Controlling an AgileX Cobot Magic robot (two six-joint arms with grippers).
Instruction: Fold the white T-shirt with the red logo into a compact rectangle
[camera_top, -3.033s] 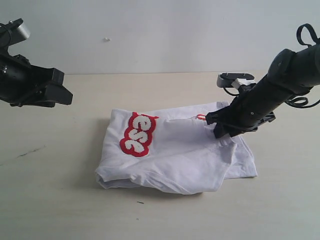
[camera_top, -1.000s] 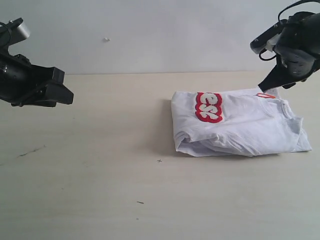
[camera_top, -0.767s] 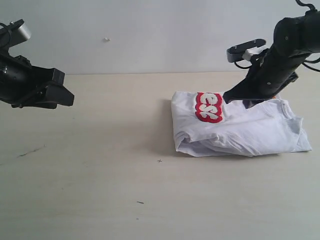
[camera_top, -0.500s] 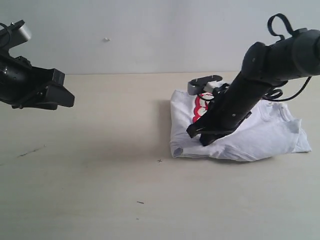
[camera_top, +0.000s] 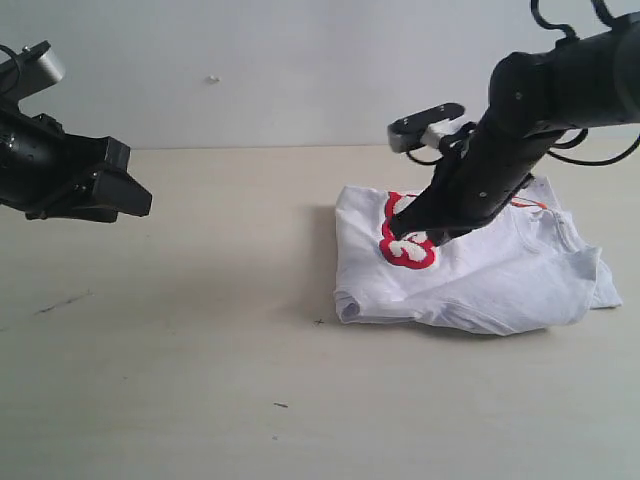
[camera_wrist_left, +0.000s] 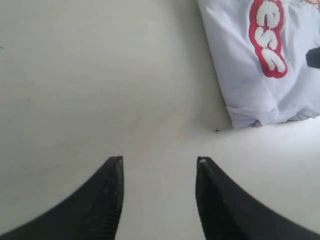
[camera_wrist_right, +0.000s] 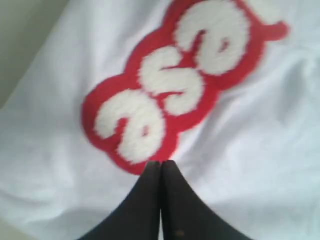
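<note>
Raised a little above the white T-shirt, the right claw is seen clenched, its two black fingers closed flat against each other with no gap left between them. Whether a pinch of cloth is caught there cannot be told. The red logo is found directly below the claw's tips, its thick red outline untouched by them and its fuzzy white letters spread just beyond. White cloth is spread under and around the claw on every side, folded into a rough rectangle with a rolled edge at the near corner and loose wrinkles on the side away from the logo. A small orange tag is glimpsed just behind the right arm.

Over on the other side, the left claw is held released, its fingers spread wide above the bare pale table. Nothing is gripped by it. The T-shirt is kept well apart from this claw, off toward the right arm's side.
</note>
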